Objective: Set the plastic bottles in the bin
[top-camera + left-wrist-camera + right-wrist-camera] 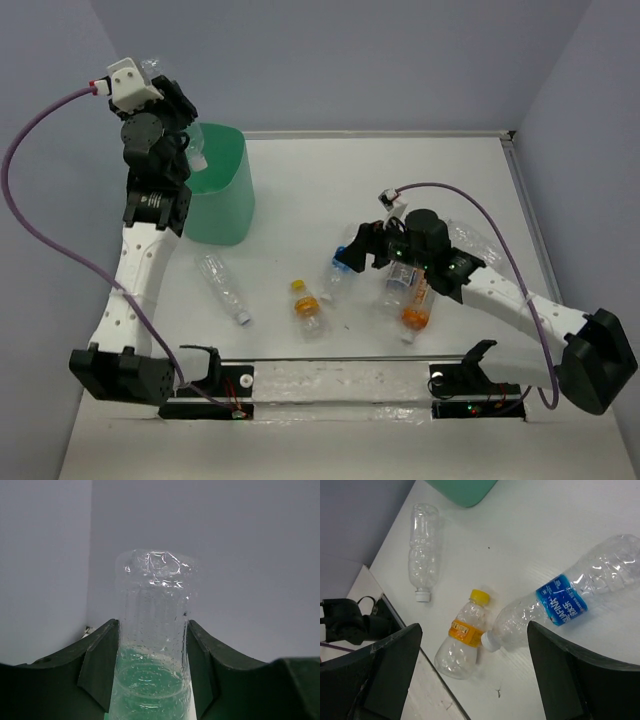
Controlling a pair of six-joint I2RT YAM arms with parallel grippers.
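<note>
My left gripper (178, 108) is raised above the mint-green bin (222, 195) and is shut on a plain clear bottle (152, 610); in the left wrist view (152, 652) both fingers press its sides, with green showing through it. My right gripper (352, 255) is open and empty, hovering over a blue-labelled bottle (337, 275). In the right wrist view the open gripper (472, 635) frames that bottle (560, 607) and a short yellow-capped bottle (462, 635). A plain clear bottle (222, 288) lies left of them and also shows in the right wrist view (422, 550).
Under the right arm lie another blue-labelled bottle (398, 285), an orange-labelled bottle (415, 312) and a clear bottle (470, 240). The short bottle (307, 308) lies near the front rail (340, 385). A bin corner (462, 490) shows in the right wrist view.
</note>
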